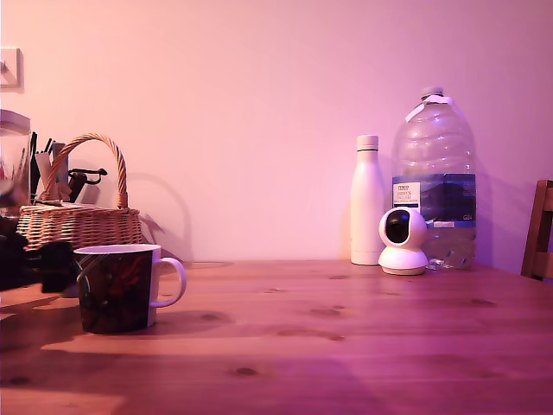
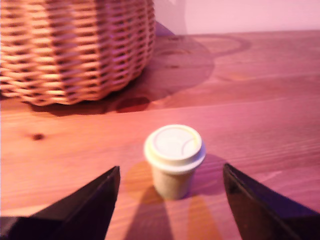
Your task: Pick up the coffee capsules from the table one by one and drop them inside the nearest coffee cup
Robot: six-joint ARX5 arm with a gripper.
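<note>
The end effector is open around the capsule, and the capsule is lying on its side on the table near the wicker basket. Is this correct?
One detail is wrong: the capsule stands upright on the table, wide rim up, as the wrist view shows. The rest holds: the end effector is open, a finger on either side, and the wicker basket is near.

The exterior view sits low, almost level with the desk (image 1: pixel 346 337), looking straight across it toward the back wall (image 1: pixel 259 104), the coffee cup (image 1: pixel 117 288) near its lens. The wrist view looks down and forward at close range between the gripper (image 2: pixel 170 200) fingers onto the desk. Both views share the wicker basket (image 1: pixel 79 216) and the desk surface.
</note>
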